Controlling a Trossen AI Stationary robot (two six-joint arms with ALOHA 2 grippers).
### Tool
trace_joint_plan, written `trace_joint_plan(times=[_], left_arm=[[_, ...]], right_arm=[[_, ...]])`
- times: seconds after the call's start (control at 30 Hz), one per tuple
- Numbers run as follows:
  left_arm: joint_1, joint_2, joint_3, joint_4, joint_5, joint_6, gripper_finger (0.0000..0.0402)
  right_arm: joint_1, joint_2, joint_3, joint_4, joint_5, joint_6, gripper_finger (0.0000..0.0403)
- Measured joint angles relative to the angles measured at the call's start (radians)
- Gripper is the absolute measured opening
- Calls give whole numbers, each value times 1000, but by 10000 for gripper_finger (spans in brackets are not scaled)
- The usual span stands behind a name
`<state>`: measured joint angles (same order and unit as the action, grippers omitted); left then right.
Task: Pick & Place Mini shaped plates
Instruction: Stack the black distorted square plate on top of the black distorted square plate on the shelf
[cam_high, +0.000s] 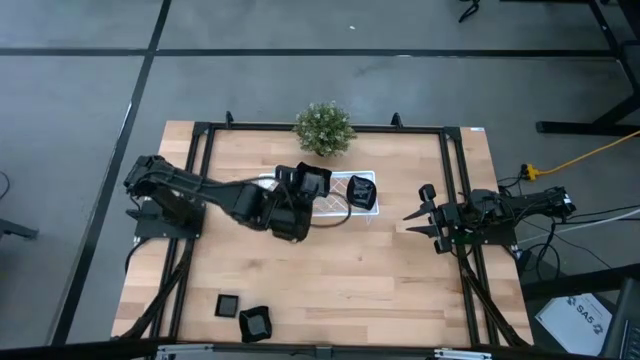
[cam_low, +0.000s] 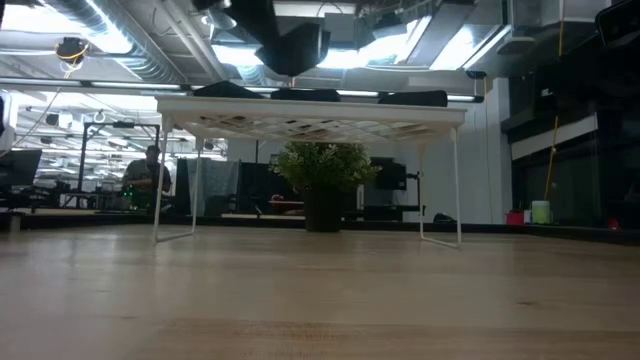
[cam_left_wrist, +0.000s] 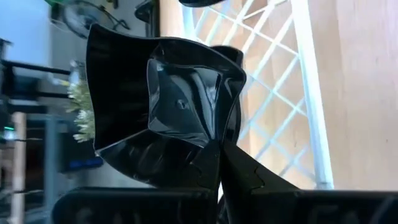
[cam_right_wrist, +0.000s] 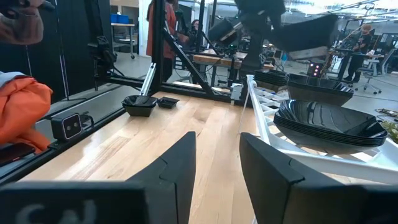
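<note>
Two loose mini shaped plates (cam_high: 229, 305) (cam_high: 256, 322) lie on the worktop (cam_high: 370, 270), and one more (cam_high: 313, 181) is held above the single white tray (cam_high: 345, 178). A stack of plates (cam_high: 361, 192) sits on that tray, its number unclear. One potted plant (cam_high: 323, 128) stands behind.

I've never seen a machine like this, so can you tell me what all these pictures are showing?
It is a robot with two dark arms at a wooden table. Each arm ends in a two-finger pincher called an end effector. One picture looks down from above, one looks level across the tabletop, and two come from small cameras on the arms' wrists.

The left end effector is shut on a small shiny black plate, holding it over a white lattice tray on legs. More black plates are stacked on that tray. Two other plates sit near the table's front edge, and a little green plant stands at the back.

The right end effector waits at the table's right side, fingers apart, holding nothing.
</note>
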<state>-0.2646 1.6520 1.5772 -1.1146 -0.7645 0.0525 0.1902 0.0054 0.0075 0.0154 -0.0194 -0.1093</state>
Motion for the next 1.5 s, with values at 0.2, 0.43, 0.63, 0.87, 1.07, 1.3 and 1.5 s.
trace_joint_plan(times=[0.2,0.43,0.63,0.87,1.07,1.3,1.5], left_arm=[[51,0,0,50,33,-2,2],[79,3,0,68,97,-37,3],[79,22,1,107,111,-39,4],[84,37,0,112,132,-50,3],[95,37,0,117,131,-66,9],[103,43,0,117,136,-68,7],[103,43,0,122,132,-67,22]], right_arm=[[0,0,0,0,0,0,124],[0,0,0,0,0,0,124],[0,0,0,0,0,0,124],[0,0,0,0,0,0,124],[0,0,0,0,0,0,124],[0,0,0,0,0,0,124],[0,0,0,0,0,0,124]])
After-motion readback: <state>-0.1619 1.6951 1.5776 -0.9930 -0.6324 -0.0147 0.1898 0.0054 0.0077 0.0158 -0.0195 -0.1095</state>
